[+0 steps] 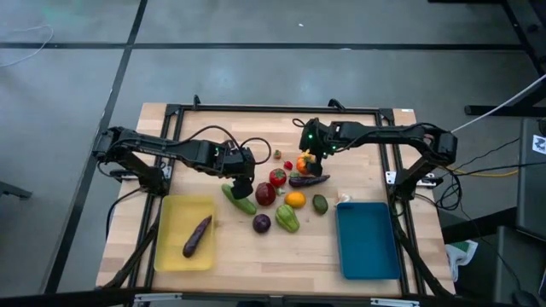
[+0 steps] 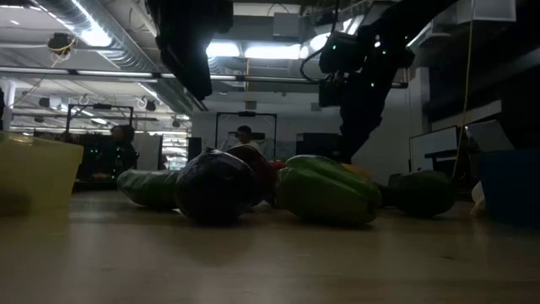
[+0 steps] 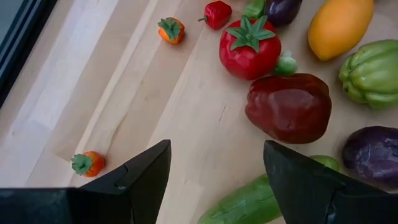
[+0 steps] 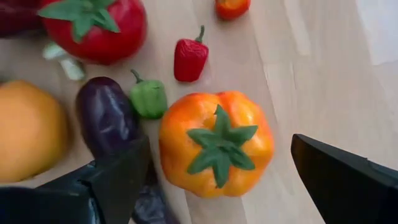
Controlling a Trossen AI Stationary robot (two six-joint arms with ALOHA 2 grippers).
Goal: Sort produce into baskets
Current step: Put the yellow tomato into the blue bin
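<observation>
My left gripper (image 1: 241,182) is open and hovers by the far side of the green cucumber (image 1: 240,199). In the left wrist view (image 3: 217,171) the cucumber (image 3: 245,202) lies low between its fingers. My right gripper (image 1: 309,157) is open over the orange pepper (image 4: 216,143), with one finger on either side of it (image 4: 214,180). The dark red apple (image 3: 289,106), red tomato (image 3: 249,46), orange (image 1: 295,199), green pepper (image 1: 287,218), avocado (image 1: 319,204) and purple eggplants (image 1: 307,180) lie clustered at mid-table. The yellow basket (image 1: 175,251) holds one eggplant (image 1: 197,236). The blue basket (image 1: 367,240) sits at the near right.
Small pieces lie loose on the wood: a red pepper (image 4: 189,57), a small green pepper (image 4: 148,98) and two tiny orange ones (image 3: 172,29) (image 3: 87,163). A black frame (image 1: 256,109) borders the table. In the low view the cucumber (image 2: 148,187), a round eggplant (image 2: 215,187) and the green pepper (image 2: 329,190) stand in front.
</observation>
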